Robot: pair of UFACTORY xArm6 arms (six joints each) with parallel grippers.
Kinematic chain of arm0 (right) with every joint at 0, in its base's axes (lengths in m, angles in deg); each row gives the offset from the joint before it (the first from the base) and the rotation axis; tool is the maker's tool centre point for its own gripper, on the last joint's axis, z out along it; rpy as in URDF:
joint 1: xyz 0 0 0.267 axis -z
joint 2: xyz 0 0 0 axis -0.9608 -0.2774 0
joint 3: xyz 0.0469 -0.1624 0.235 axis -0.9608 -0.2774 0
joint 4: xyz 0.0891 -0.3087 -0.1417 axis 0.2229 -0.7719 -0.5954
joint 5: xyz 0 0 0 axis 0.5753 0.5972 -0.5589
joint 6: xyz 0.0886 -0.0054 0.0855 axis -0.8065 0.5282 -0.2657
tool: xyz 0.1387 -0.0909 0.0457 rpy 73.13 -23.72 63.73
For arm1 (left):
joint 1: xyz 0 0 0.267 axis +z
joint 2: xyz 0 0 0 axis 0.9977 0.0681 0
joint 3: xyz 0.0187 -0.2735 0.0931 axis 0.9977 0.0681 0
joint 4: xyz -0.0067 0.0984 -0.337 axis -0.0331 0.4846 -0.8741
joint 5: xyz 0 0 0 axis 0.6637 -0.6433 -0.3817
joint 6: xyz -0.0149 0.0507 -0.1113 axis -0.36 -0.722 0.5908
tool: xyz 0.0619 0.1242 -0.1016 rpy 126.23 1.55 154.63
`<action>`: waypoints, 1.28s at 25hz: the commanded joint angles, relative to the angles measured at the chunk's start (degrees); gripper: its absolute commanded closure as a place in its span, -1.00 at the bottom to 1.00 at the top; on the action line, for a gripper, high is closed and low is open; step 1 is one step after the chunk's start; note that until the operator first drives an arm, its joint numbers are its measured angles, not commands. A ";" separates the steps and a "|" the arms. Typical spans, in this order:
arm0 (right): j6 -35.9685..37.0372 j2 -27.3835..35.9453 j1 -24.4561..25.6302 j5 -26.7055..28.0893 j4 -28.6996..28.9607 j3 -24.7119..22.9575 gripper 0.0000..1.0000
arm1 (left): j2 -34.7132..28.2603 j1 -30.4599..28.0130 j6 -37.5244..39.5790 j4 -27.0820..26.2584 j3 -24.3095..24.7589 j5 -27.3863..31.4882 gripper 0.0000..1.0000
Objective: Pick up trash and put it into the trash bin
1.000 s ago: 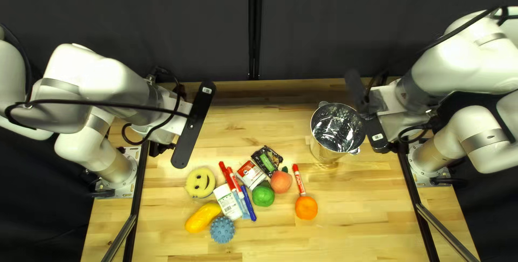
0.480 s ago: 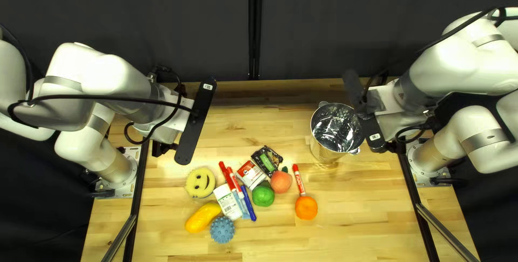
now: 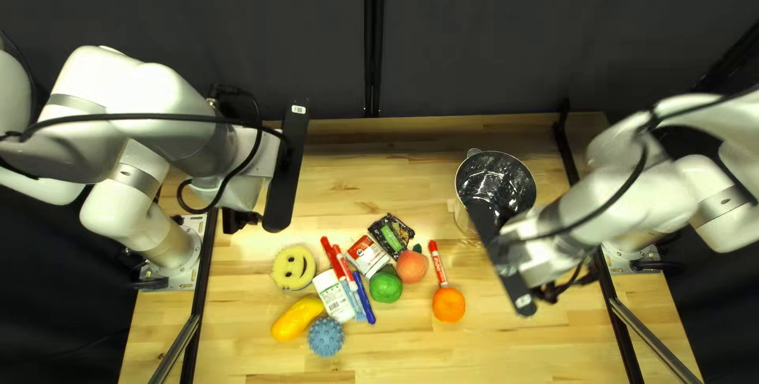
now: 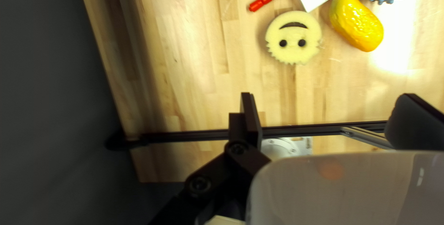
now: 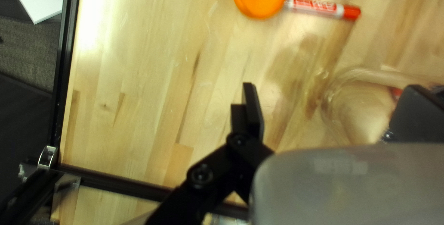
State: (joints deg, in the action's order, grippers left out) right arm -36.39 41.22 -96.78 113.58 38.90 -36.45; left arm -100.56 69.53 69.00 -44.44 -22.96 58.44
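Note:
My left gripper (image 3: 288,164) hangs over the table's far left, behind the yellow smiley sponge (image 3: 293,267); in its wrist view the left gripper (image 4: 330,109) is open, nothing between its fingers. My right gripper (image 3: 504,261) is right of the orange, its black plate overlapping the near side of the bin (image 3: 512,167). The right gripper (image 5: 333,109) stands open and empty in its wrist view, the metal bin (image 5: 351,73) partly hidden behind one finger. A black wrapper (image 3: 405,231) and a red-and-white packet (image 3: 366,253) lie mid-table, with a light-blue packet (image 3: 358,308) under the markers.
Around the packets lie a white bottle (image 3: 334,295), red markers (image 3: 328,249), a blue marker (image 3: 364,298), a green fruit (image 3: 385,286) and a peach (image 3: 411,267). A yellow mango (image 3: 297,319), blue spiky ball (image 3: 326,337), orange (image 3: 448,305) and another red marker (image 3: 438,263) are nearer the front.
My right arm has swung toward the table's near side, its gripper turning and passing the bin. My left gripper has rotated slightly. The table objects have not moved.

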 commanded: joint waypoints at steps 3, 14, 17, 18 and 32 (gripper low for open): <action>0.13 -0.28 0.19 0.28 0.32 0.33 -1.00 | 0.50 0.07 -0.24 -0.20 -0.27 0.00 -1.00; 2.15 -4.68 0.51 -6.45 3.65 -1.26 -1.00 | 0.39 -0.23 1.12 -0.29 -0.81 1.32 -1.00; -2.12 -9.29 0.05 -13.32 2.50 -2.19 -1.00 | 1.58 -2.23 3.64 0.61 -3.71 3.78 -1.00; -3.95 -10.49 -0.10 -14.56 1.61 -2.09 -1.00 | 1.81 -2.59 4.05 0.77 -4.24 4.21 -1.00; -22.35 -18.72 -0.10 -15.62 -7.95 2.92 -1.00 | 3.78 -4.09 5.32 1.26 -6.37 5.26 -1.00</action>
State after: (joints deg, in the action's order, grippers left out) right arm -58.63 22.52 -96.88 97.91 31.00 -33.56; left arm -96.78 65.44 74.33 -43.19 -29.34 63.70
